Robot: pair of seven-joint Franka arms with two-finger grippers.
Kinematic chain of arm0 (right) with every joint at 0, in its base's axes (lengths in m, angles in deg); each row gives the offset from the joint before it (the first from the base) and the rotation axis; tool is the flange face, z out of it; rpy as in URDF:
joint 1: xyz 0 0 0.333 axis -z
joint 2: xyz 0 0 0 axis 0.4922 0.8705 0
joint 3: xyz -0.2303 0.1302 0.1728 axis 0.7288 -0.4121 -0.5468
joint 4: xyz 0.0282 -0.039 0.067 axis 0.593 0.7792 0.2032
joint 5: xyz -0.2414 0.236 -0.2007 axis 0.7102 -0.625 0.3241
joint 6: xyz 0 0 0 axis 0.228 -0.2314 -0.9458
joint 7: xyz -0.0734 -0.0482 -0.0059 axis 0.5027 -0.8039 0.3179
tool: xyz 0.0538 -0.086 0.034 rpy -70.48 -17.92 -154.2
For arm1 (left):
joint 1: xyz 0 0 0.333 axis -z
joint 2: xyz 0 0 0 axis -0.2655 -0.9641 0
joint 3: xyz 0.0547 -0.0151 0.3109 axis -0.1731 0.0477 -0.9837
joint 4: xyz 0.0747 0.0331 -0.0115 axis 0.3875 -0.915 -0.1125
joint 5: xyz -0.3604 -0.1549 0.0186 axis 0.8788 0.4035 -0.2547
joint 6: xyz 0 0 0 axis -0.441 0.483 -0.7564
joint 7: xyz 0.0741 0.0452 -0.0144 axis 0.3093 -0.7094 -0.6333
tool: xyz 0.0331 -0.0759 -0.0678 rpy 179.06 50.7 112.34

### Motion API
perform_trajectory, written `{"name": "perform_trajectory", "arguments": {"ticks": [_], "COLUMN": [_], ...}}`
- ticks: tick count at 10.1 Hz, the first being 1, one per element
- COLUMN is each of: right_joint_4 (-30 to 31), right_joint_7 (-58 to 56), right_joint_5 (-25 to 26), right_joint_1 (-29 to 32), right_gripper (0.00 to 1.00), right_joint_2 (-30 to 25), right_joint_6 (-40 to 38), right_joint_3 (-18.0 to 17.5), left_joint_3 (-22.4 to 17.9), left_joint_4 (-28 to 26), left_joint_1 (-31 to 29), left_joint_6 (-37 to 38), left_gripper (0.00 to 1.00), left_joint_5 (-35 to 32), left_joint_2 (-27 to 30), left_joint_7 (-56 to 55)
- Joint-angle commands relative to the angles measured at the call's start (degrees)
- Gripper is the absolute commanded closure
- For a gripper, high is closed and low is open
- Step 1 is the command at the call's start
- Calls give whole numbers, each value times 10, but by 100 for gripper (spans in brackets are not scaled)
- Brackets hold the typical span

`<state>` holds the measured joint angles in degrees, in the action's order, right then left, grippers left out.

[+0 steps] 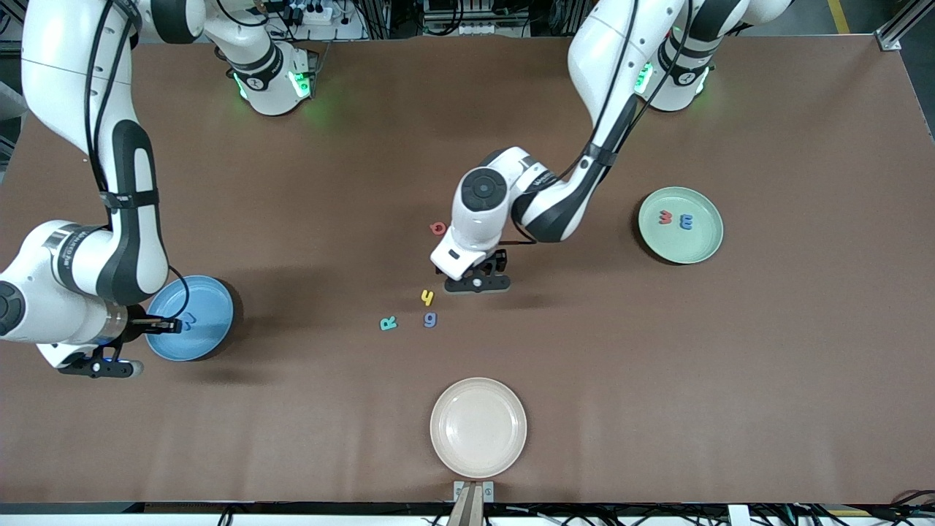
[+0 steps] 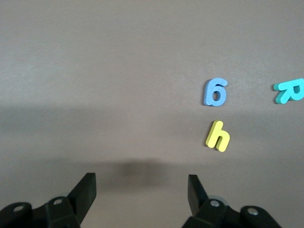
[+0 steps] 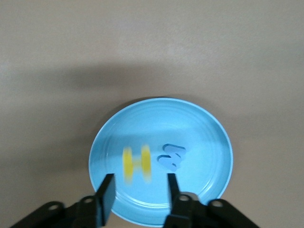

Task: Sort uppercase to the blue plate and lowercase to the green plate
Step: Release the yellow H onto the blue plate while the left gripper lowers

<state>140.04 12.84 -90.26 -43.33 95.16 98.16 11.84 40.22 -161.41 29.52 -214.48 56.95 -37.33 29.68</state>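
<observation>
My right claw (image 3: 137, 194) hangs released over the round sky-blue plate (image 3: 209, 133); the yellow foam H (image 3: 137, 164) shows blurred just under its fingers, beside the blue foam W (image 3: 171, 156), so I judge a drop is in hand. My left claw (image 2: 141, 190) hovers spread wide over bare desk (image 2: 95, 71), near the yellow foam y (image 2: 218, 136) and blue foam g (image 2: 215, 92). Next, I'd centre over the y, lower, and clench. The pale mint-green plate (image 1: 680, 224) holds two letters.
</observation>
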Motion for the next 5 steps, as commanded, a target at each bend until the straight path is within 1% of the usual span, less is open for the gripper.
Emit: {"name": "perform_trajectory", "arguments": {"ticks": [1,2,4,5], "right_joint_4": [1,0,-1,-1], "right_joint_7": [-2,-2,-4,-7], "right_joint_5": [-14,-14,-15,-17], "right_joint_1": [8,9,10,11], "right_gripper": [0,0,0,0], "right_joint_2": [-6,-6,-6,-6], "right_joint_6": [-7,-6,-4,-1], "right_joint_3": [-7,-7,-7,-7], "left_joint_3": [-11,-10,-16,-34], "left_joint_4": [55,63,78,79], "left_joint_1": [18,20,39,52], "left_joint_6": [-18,-34,-114,-162], "left_gripper": [10,0,0,0], "left_joint_5": [-26,-26,-27,-28], "left_joint_2": [-34,-35,-67,-83], "left_joint_7": [65,88,94,96]}}
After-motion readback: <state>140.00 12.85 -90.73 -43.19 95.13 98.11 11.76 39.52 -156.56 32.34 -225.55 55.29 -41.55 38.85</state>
